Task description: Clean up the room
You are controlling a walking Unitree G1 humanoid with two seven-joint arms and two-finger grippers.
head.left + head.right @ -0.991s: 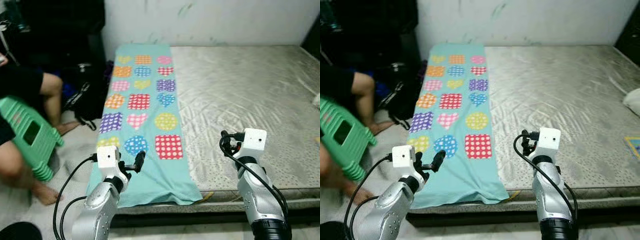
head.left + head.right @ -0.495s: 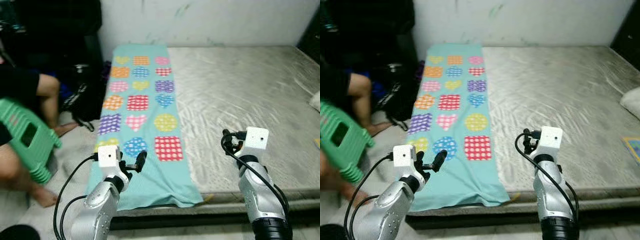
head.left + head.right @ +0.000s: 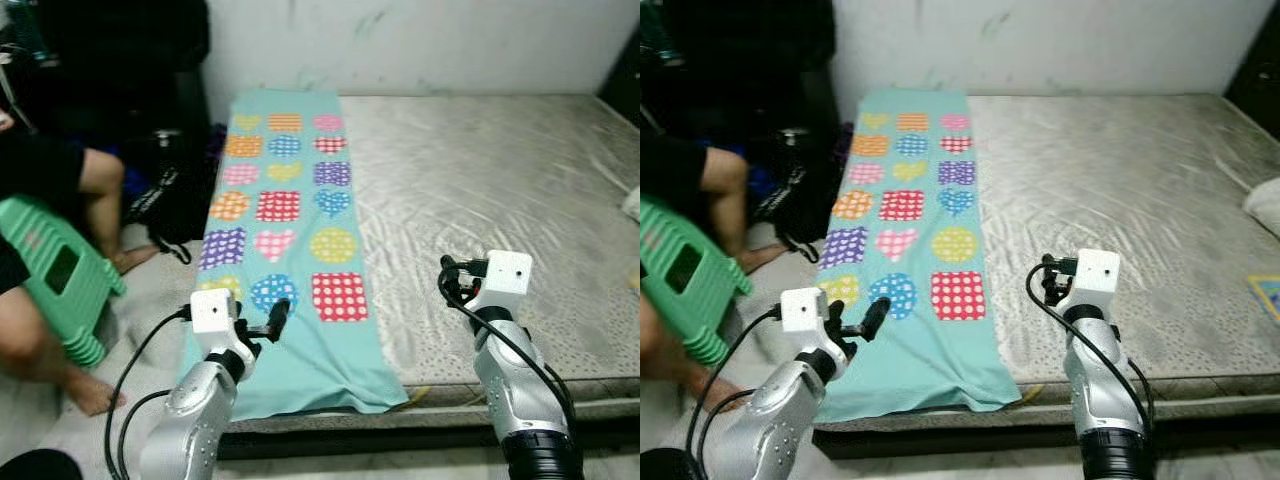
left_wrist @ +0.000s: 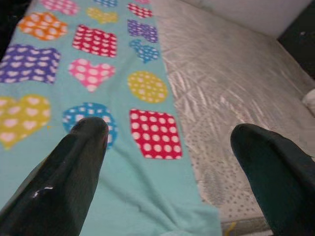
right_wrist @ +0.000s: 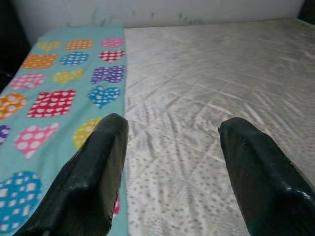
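Blanket [image 3: 283, 232] lies flat along the bed's [image 3: 500, 190] left side — my left pincer [image 4: 167, 147] and right pincer [image 5: 172, 147], both fingers apart, hover above its near end and the bare mattress beside it respectively, apparently ready to gather the blanket.

— What is seen on the left?
— A person's bent leg [image 3: 100, 190] is seen beside the mattress [image 3: 500, 190], with a bare foot [image 3: 95, 388] set on the floor [image 3: 150, 285] nearer by. A green plastic stool [image 3: 55, 270] is seen tilted against the legs.
— And farther off?
— A black bag [image 3: 175, 205] is propped between the leg and the mattress side. A scuffed white wall [image 3: 450, 40] is seen at the far end.
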